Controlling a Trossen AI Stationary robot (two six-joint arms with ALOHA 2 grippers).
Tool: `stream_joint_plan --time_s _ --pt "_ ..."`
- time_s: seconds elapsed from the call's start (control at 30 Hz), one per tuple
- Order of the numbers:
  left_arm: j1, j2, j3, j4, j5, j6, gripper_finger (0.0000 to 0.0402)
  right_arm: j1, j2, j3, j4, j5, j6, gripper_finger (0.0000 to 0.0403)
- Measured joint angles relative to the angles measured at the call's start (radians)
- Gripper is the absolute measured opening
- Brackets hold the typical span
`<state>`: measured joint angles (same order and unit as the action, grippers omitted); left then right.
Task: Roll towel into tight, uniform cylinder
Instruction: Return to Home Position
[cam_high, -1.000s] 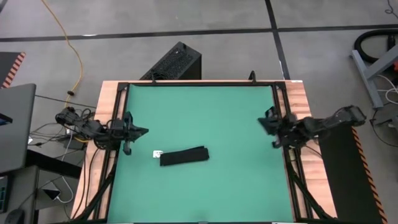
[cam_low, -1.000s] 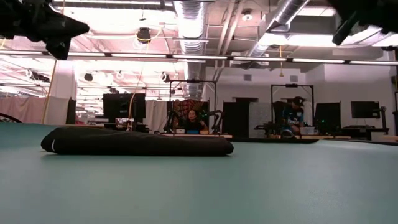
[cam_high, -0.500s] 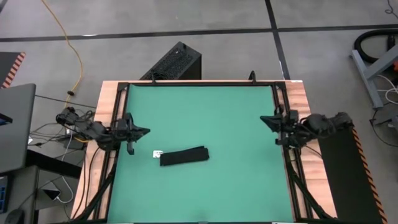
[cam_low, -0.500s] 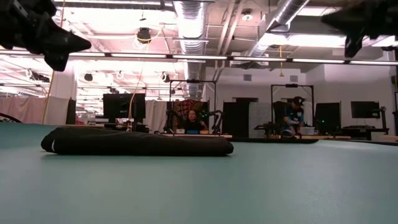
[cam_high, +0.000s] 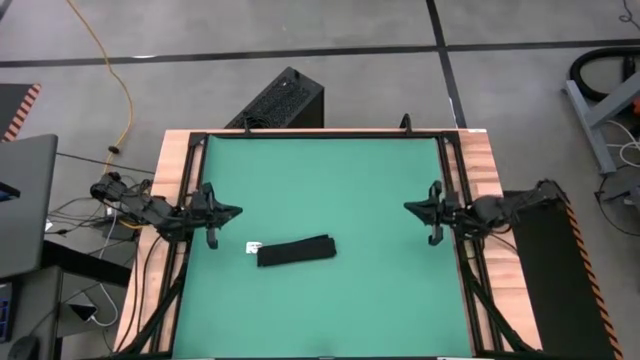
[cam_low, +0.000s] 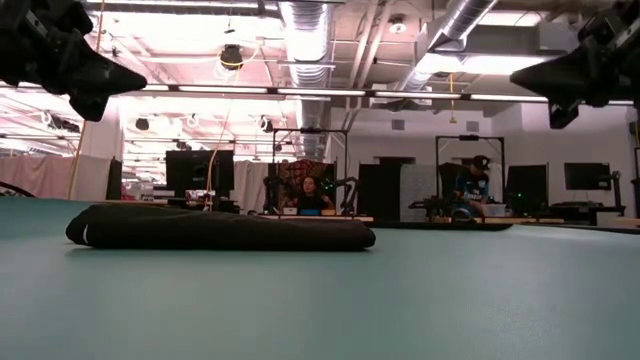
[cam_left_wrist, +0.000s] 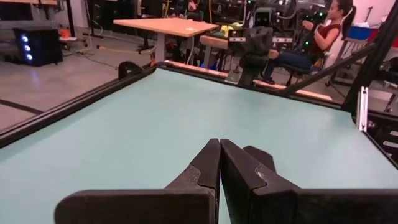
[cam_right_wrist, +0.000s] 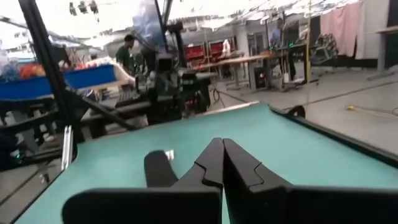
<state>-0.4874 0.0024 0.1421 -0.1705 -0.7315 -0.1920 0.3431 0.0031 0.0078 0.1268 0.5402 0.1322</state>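
Lying rolled into a soft, dark, slightly flattened cylinder, the towel (cam_high: 295, 251) rests on the smooth green mat (cam_high: 330, 180), toward its left side, with a small white tag (cam_high: 253, 246) showing at one end. The left gripper (cam_high: 232, 211) and right gripper (cam_high: 410, 208) hang over opposite mat edges, fingers pressed together, holding nothing. The low view cuts both arms off at its top.

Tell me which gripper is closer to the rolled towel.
The left gripper: it hangs over the left edge of the green mat, close to the towel; the right gripper is at the opposite edge.
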Motion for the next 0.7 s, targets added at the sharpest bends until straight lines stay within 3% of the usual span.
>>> stream_joint_plan --time_s 0.37,0.43,0.57,0.7 --pt "-0.001 0.005 -0.066 0.020 0.031 -0.049 0.0000 0.015 -0.001 0.000 -0.006 0.008 -0.032 0.0022" --pt "0.000 0.004 -0.068 0.044 0.074 -0.074 0.0000 0.015 -0.001 0.000 -0.008 0.009 -0.033 0.0022" --pt "-0.003 0.000 -0.061 0.117 0.283 0.019 0.0000 0.015 -0.001 -0.001 -0.018 0.009 -0.035 0.0023" --pt "-0.003 -0.001 -0.036 0.092 0.281 0.047 0.0000 0.015 -0.001 -0.001 -0.027 0.009 -0.035 0.0023"
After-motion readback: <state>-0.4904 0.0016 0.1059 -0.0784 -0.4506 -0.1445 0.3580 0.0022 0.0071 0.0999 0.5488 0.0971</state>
